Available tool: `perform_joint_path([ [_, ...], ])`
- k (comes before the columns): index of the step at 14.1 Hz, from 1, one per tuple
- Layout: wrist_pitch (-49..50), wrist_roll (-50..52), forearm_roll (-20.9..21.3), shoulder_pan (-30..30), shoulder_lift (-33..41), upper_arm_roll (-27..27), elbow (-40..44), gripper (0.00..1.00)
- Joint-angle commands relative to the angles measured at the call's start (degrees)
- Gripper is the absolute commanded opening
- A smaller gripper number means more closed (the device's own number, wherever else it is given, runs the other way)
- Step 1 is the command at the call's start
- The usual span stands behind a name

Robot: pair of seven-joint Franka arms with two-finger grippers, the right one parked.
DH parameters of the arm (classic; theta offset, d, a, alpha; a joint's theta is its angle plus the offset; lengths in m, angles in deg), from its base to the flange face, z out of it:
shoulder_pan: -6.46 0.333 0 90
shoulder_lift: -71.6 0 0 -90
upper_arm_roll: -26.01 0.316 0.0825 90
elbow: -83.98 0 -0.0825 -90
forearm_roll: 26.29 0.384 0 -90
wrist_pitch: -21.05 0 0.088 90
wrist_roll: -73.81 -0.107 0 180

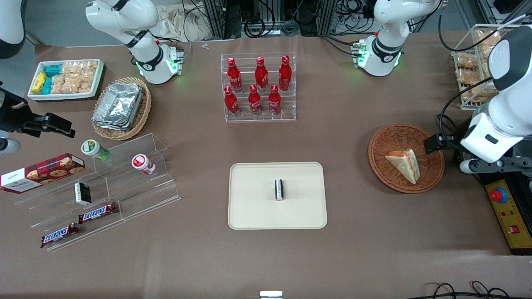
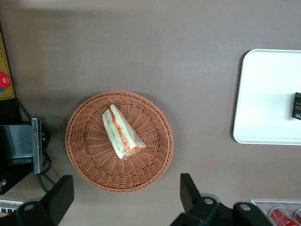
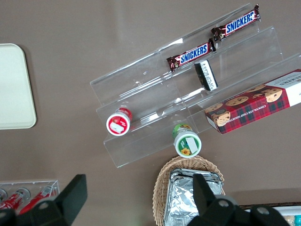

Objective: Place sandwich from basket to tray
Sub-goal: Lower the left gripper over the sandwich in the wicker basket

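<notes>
The sandwich (image 1: pixel 404 164) (image 2: pixel 122 132), a pale wedge with orange and green filling, lies in the round reddish-brown basket (image 1: pixel 380 164) (image 2: pixel 89 160). My gripper (image 1: pixel 434 144) (image 2: pixel 124 195) hangs open high above the basket's edge toward the working arm's end, touching nothing. Its two black fingers (image 2: pixel 188 188) stand wide apart with nothing between them. The cream tray (image 1: pixel 249 207) (image 2: pixel 263 94) lies flat beside the basket, toward the parked arm's end. A small black packet (image 1: pixel 279 189) (image 2: pixel 297 106) stands on it.
A clear rack of red bottles (image 1: pixel 258 87) stands farther from the front camera than the tray. A yellow-and-black emergency-stop box (image 1: pixel 505 216) and a wire rack of snack bags (image 1: pixel 474 62) lie at the working arm's end. Clear acrylic steps (image 1: pixel 124 187) hold snacks.
</notes>
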Motion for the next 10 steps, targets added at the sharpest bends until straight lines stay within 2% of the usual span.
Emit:
perform_joint_path([
  [1, 1.26, -0.50, 0.30, -0.16, -0.32, -0.05, 1.54, 1.00],
  [4, 1.61, 0.11, 1.18, -0.16, -0.58, -0.05, 0.15, 0.99],
  [6, 1.09, 9.72, 1.01, 0.54, 1.08, 0.30, -4.50, 0.98],
  [9, -3.81, 30.46, 1.18, 0.55, 3.98, 0.48, -11.53, 0.99],
  [10, -5.31, 33.65, 1.18, 0.63, 4.77, 0.48, -13.99, 0.99],
])
